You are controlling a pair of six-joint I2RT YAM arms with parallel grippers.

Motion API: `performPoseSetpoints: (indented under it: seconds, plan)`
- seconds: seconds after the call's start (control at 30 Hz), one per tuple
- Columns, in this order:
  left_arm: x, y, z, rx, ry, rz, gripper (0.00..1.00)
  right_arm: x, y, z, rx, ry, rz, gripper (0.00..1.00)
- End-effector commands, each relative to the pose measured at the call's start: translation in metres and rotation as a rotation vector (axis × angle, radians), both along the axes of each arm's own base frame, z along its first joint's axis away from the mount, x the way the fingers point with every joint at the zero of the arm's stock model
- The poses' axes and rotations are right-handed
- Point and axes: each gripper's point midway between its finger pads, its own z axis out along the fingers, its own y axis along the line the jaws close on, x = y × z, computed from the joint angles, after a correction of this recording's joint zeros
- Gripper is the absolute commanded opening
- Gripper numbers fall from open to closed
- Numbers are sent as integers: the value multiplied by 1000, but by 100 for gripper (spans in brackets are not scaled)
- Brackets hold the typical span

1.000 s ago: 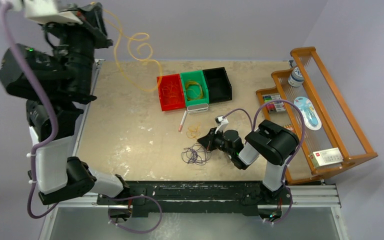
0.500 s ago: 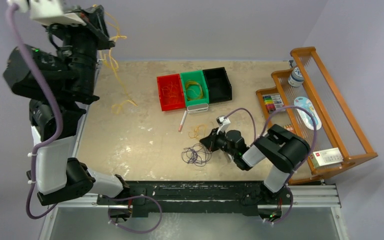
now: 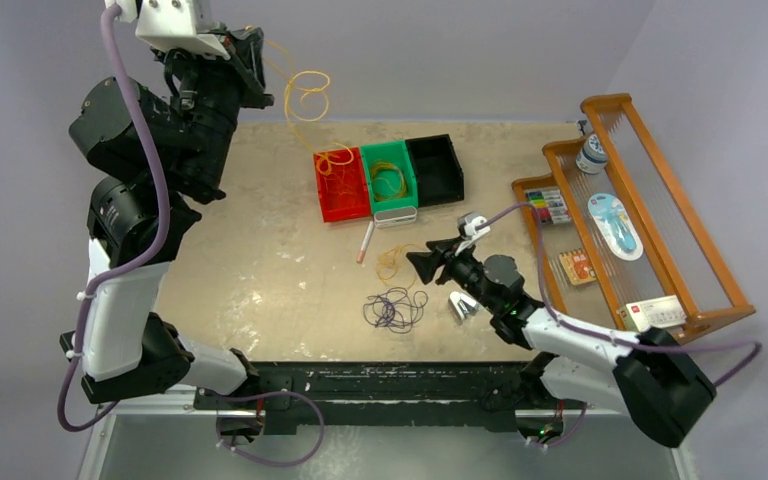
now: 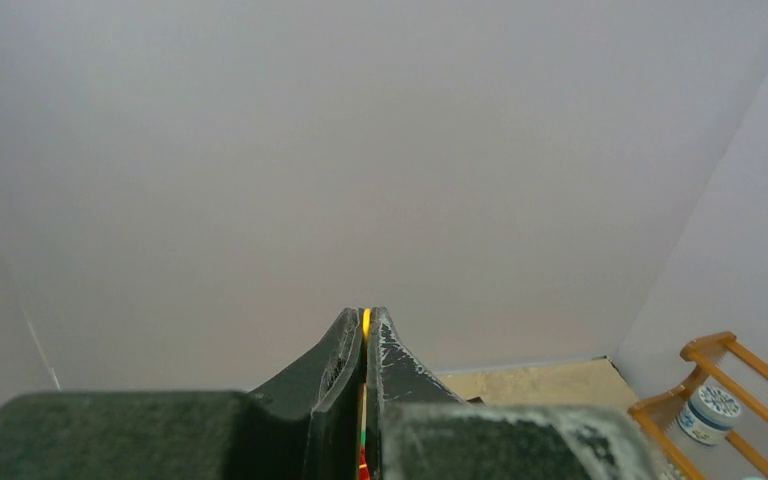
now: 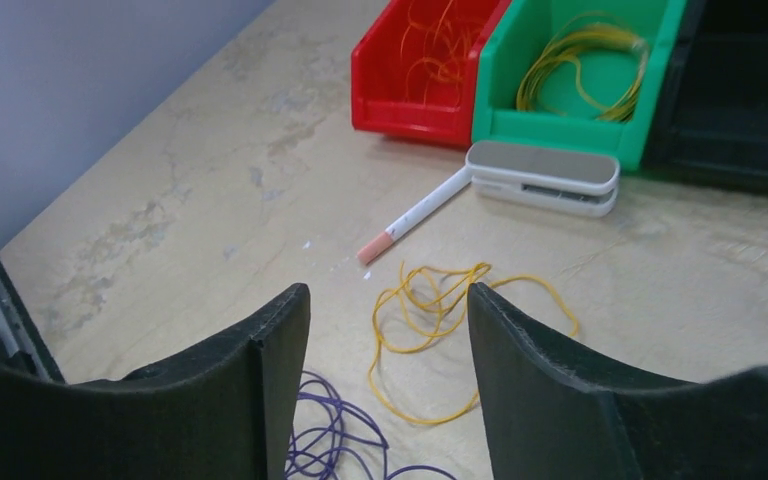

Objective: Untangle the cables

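Observation:
My left gripper (image 3: 258,78) is raised high at the back left, shut on an orange-yellow cable (image 3: 305,92). That cable loops in the air and trails down to the red bin (image 3: 344,212). Between the shut fingers, the left wrist view shows a thin yellow strand (image 4: 366,322). Low over the table, my right gripper (image 3: 422,267) stands open with nothing between its fingers (image 5: 388,295). A yellow cable (image 5: 440,310) lies loose just ahead of it (image 3: 392,260). A purple cable (image 3: 392,308) is coiled nearby, below the left finger (image 5: 332,440).
Red (image 5: 410,118), green (image 5: 550,135) and black (image 3: 435,170) bins stand in a row at the back; the green one holds a yellow coil. A white case (image 3: 395,215) and a pen (image 3: 365,242) lie in front. A wooden rack (image 3: 640,210) lines the right edge.
The left arm swung right with its cable, whose tail now reaches the red bin. The right gripper opened and rose, and the yellow cable lies loose on the table.

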Motion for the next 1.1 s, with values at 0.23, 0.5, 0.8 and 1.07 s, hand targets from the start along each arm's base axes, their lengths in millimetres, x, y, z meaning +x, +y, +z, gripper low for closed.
performPoseSetpoints:
  seconds: [0.23,0.5,0.8,1.07]
  plan:
    - [5,-42,-5,12,-5,-164,0,-4,6,108,-46,-364,89,68]
    - [7,-52,-11,11,7,-195,0,-19,43,172,21,-636,289,74]
    - [9,-65,-19,14,25,-241,0,-36,77,198,41,-771,512,77]
    - [11,-71,-22,21,31,-257,0,-10,92,206,22,-795,471,77]
